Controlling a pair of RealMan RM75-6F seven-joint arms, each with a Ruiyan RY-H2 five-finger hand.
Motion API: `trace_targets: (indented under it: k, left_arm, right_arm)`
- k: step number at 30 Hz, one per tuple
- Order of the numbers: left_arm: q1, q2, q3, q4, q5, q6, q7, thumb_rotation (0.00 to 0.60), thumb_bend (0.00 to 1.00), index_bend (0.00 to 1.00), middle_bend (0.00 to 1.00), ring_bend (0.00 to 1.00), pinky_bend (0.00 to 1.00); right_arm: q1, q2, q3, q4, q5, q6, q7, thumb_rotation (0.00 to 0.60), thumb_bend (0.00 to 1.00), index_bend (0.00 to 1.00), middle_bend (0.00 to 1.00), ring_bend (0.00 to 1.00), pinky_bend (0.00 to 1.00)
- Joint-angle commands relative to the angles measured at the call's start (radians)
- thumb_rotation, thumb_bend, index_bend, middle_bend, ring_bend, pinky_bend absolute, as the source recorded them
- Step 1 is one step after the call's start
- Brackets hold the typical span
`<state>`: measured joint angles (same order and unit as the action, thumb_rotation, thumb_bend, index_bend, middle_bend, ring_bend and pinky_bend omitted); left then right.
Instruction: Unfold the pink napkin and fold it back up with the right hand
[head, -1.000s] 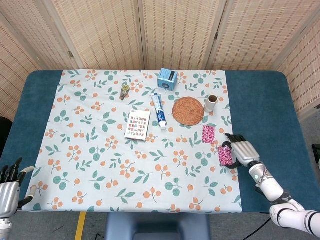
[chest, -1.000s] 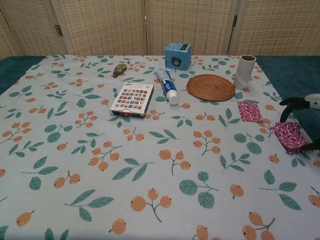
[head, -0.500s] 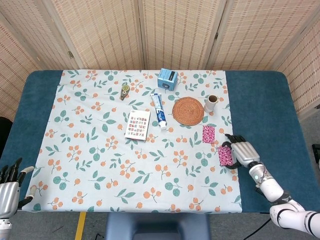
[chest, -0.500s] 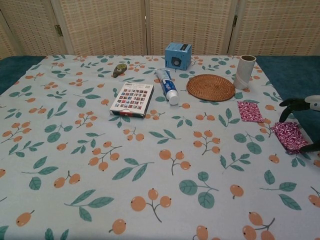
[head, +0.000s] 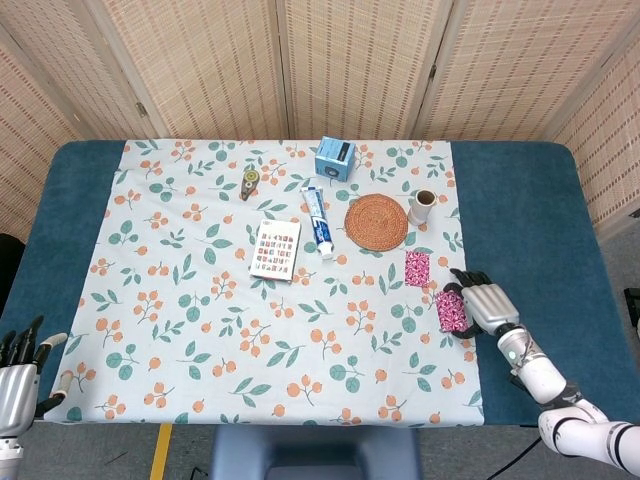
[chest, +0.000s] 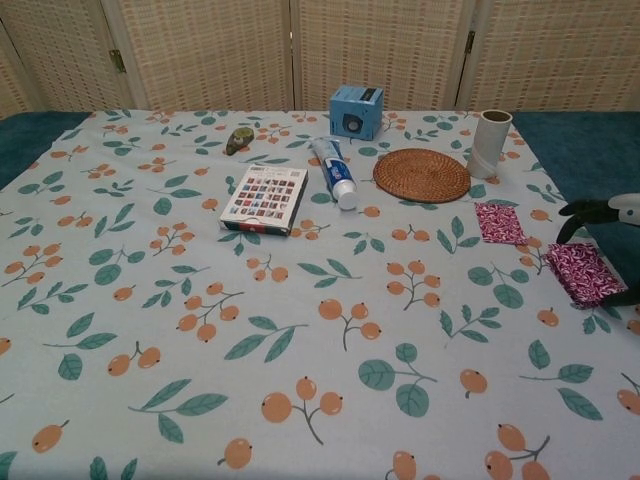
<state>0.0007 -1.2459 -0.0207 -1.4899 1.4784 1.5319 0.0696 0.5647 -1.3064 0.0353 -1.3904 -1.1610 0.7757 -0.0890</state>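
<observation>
- Pink napkin (head: 450, 311), head view: folded, lying at the tablecloth's (head: 200, 300) right edge, the right hand (head: 482, 303) gripping it; the left hand (head: 18, 375) is spread and empty, near-left.
- Chest view: napkin (chest: 583, 272) far right; right hand (chest: 612, 212) barely visible.

Bright, even overhead light — soft faint shadows, no glare, both views sharp with slight wide-angle bowing.

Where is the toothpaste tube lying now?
In the head view, the toothpaste tube lies mid-table toward the back, between the sticker booklet and the woven coaster.
</observation>
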Motion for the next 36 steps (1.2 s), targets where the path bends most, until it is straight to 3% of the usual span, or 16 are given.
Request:
trace_targets:
  k: [1, 11, 18, 27, 36]
  left_arm:
    - [0.0, 0.0, 0.0, 0.0, 0.0, 0.0, 0.001, 0.6, 0.43, 0.27, 0.05, 0.12, 0.0]
    - [0.001, -0.003, 0.001, 0.005, -0.001, -0.001, -0.001, 0.6, 0.43, 0.27, 0.05, 0.12, 0.0]
    - [-0.002, -0.001, -0.001, 0.003, 0.005, 0.001, -0.002, 0.6, 0.43, 0.27, 0.05, 0.12, 0.0]
    - [0.001, -0.003, 0.001, 0.008, 0.012, 0.008, -0.013, 0.6, 0.43, 0.27, 0.05, 0.12, 0.0]
    - [0.008, -0.005, 0.005, 0.021, 0.013, 0.013, -0.031, 0.6, 0.43, 0.27, 0.05, 0.12, 0.0]
  right_arm:
    - [0.001, -0.002, 0.0, 0.002, 0.003, -0.003, -0.004, 0.53, 0.22, 0.2, 0.05, 0.0, 0.0]
    - [0.001, -0.006, -0.003, -0.001, 0.008, -0.009, -0.016, 0.53, 0.22, 0.18, 0.05, 0.0, 0.0]
    - [0.002, 0.012, 0.028, -0.048, 0.022, 0.019, -0.009, 0.53, 0.22, 0.18, 0.05, 0.0, 0.0]
    - [0.051, -0.017, 0.097, -0.108, 0.213, 0.045, -0.127, 0.529, 0.22, 0.18, 0.05, 0.0, 0.0]
    - [0.158, -0.108, 0.136, -0.043, 0.454, 0.045, -0.292, 0.53, 0.22, 0.18, 0.04, 0.0, 0.0]
